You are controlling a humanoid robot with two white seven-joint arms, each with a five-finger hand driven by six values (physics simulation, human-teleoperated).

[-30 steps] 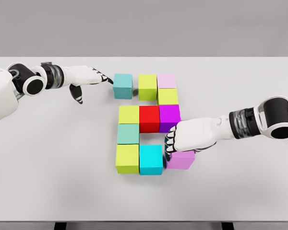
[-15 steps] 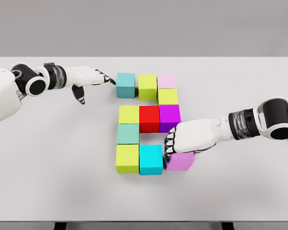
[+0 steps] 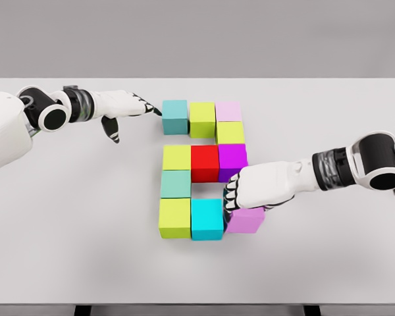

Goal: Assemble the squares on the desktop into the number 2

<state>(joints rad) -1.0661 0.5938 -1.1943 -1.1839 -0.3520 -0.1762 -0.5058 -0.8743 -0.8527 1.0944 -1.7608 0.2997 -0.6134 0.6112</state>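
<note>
Forming a near-complete 2, bright cubes [image 3: 205, 163]

Eleven coloured cubes lie on the white table [image 3: 66, 217]. Top row: teal cube [image 3: 175, 116], slightly apart from the lime cube [image 3: 202, 119], then pale pink cube [image 3: 228, 111]. Below run yellow-green, yellow, red and magenta cubes, then a second teal, lime and cyan cube [image 3: 207, 219]; a violet cube [image 3: 246, 220] lies partly hidden.

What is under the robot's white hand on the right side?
A light purple cube sits under the right hand, next to the cyan cube. Only its front and part of its top show; the hand covers the rest, so how the fingers touch it is hidden.
</note>
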